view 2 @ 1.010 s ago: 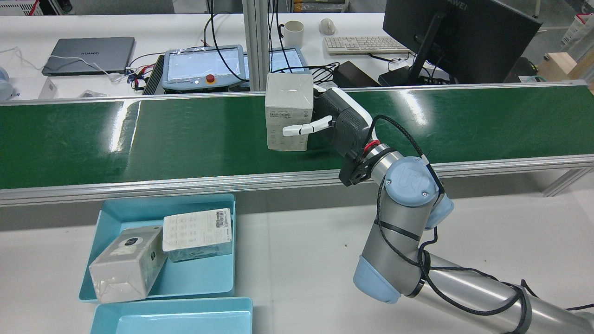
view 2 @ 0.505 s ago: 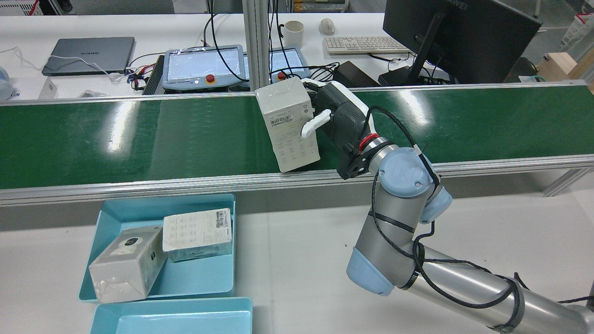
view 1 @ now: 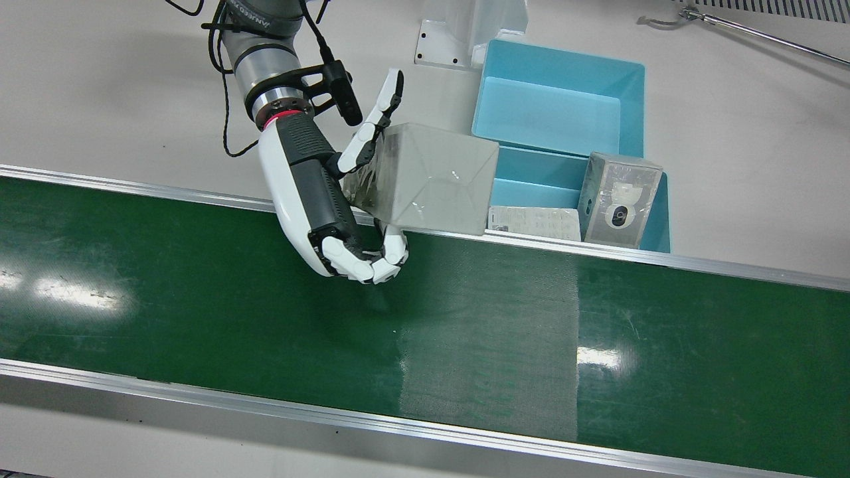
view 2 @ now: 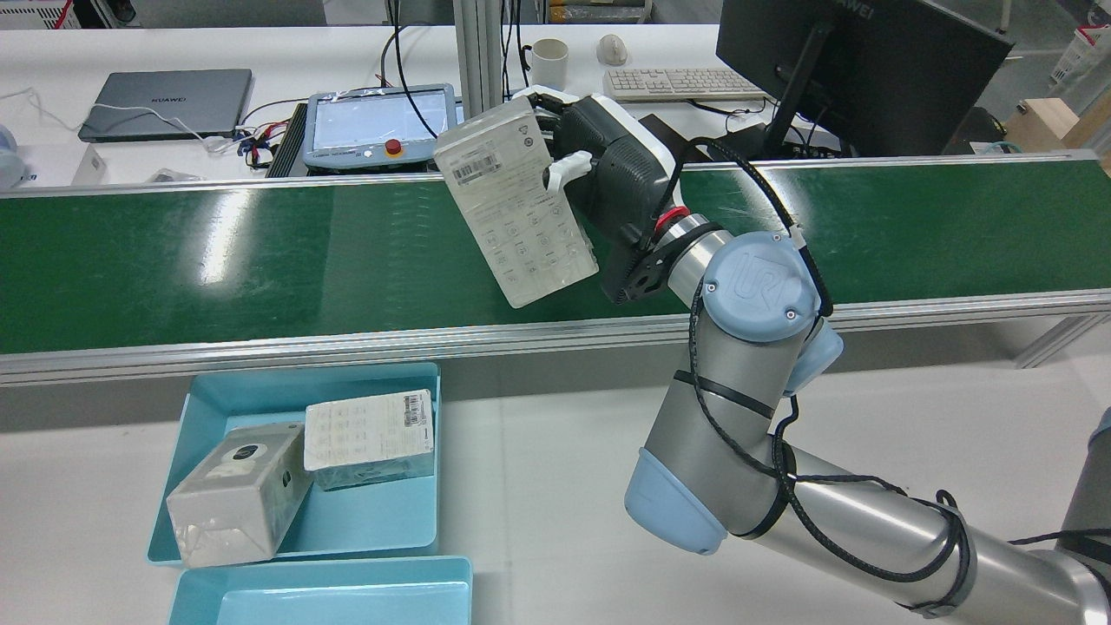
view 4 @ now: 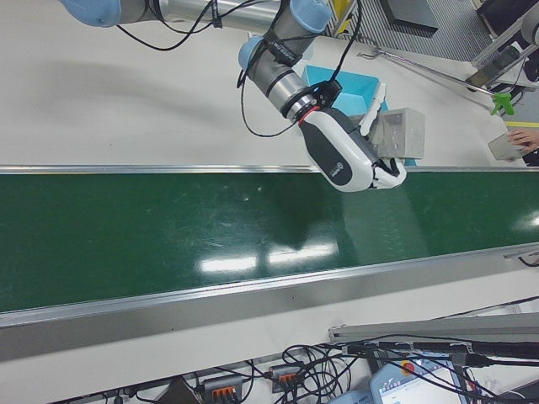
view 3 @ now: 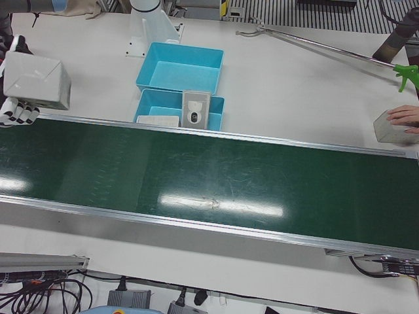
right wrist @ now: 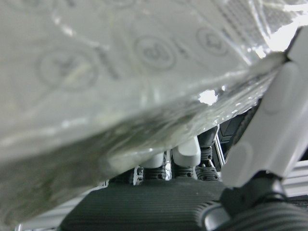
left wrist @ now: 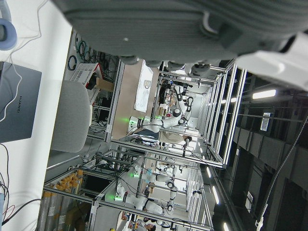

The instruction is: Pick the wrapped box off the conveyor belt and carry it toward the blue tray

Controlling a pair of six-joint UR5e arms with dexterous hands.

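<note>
Your right hand (view 2: pixel 608 165) grips the wrapped box (view 2: pixel 516 201), tilted above the green belt (view 2: pixel 260 252), barcode label uppermost. Left hand's fingers: wide open. The laptop (view 2: pixel 165 102) reads HUAWEI.

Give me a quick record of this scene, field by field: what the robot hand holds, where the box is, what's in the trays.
Holder: right robot hand, closed on the box
Held item: grey plastic-wrapped box, tilted, lifted clear of the belt
Belt: green conveyor belt, nothing lying on it
Near tray: light blue plastic tray holding two wrapped boxes, one with a camera picture, one flat with a barcode
Second tray: blue tray, empty
Left robot hand: holds nothing that shows
</note>
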